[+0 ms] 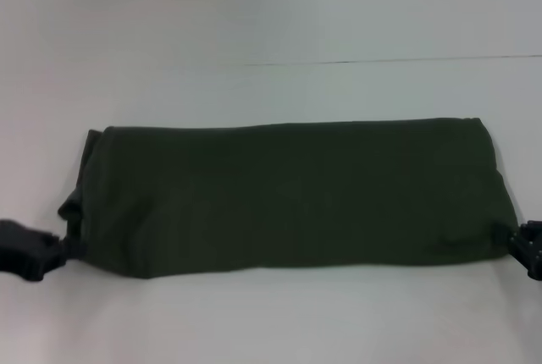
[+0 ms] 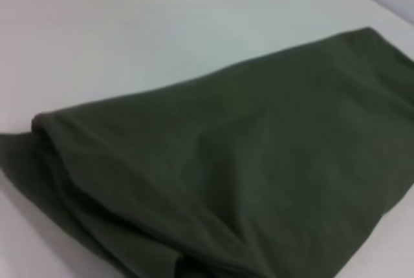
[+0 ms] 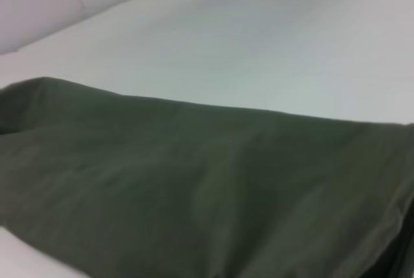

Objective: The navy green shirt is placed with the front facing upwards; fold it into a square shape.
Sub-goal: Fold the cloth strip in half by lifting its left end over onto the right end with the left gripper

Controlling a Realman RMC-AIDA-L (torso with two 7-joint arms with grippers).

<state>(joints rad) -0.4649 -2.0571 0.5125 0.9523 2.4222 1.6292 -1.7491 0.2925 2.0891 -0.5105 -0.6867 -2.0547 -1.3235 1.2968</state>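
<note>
Olive-green, the navy green shirt [image 1: 288, 195] lies as a long band across the worktop [image 1: 271, 17], long axis running between left tool [image 1: 34, 250] and right tool [image 1: 527, 248]; both grippers closed on the shirt, both ends equally near

The navy green shirt [image 1: 288, 195] is plain dark olive, lying on a white table [image 1: 271, 25].
</note>
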